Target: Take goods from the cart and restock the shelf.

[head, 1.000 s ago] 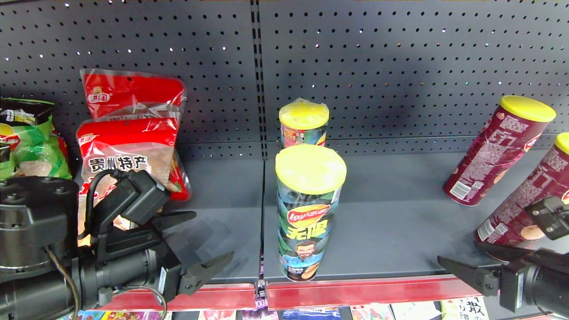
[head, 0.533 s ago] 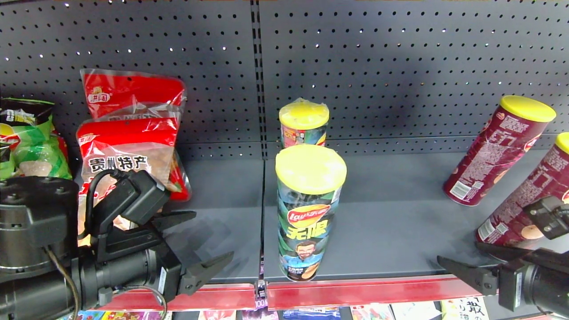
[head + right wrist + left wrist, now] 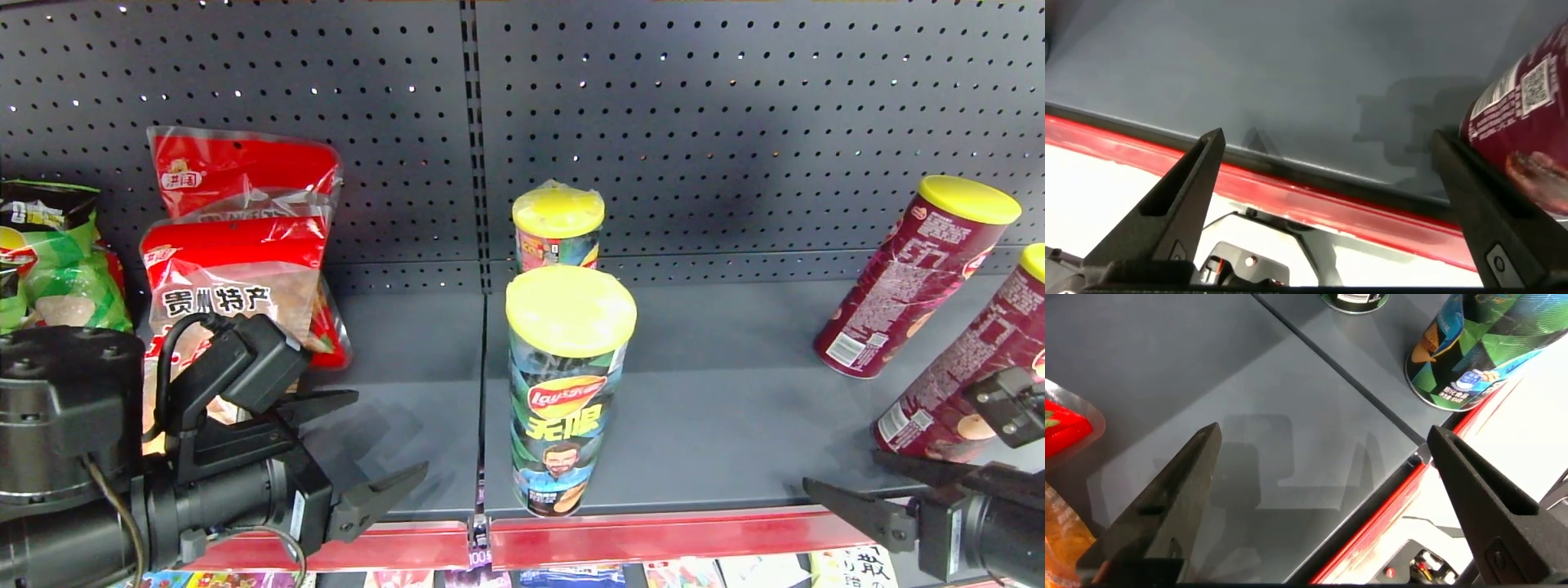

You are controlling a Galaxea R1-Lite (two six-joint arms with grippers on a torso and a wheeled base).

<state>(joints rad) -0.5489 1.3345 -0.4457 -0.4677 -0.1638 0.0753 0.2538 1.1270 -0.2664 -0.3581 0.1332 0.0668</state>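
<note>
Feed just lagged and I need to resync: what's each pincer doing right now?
Left pincer: open, holding nothing.
Right pincer: open, holding nothing.

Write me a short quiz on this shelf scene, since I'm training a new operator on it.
1. True or false: the left hand is shut on a can.
2. What stands right behind the green can at the front of the shelf? A) a red bag B) a second yellow-lidded can C) a bottle
3. How many maroon cans are at the shelf's right end?
Key: 1 false, it is open and empty; 2 B; 3 two.
</note>
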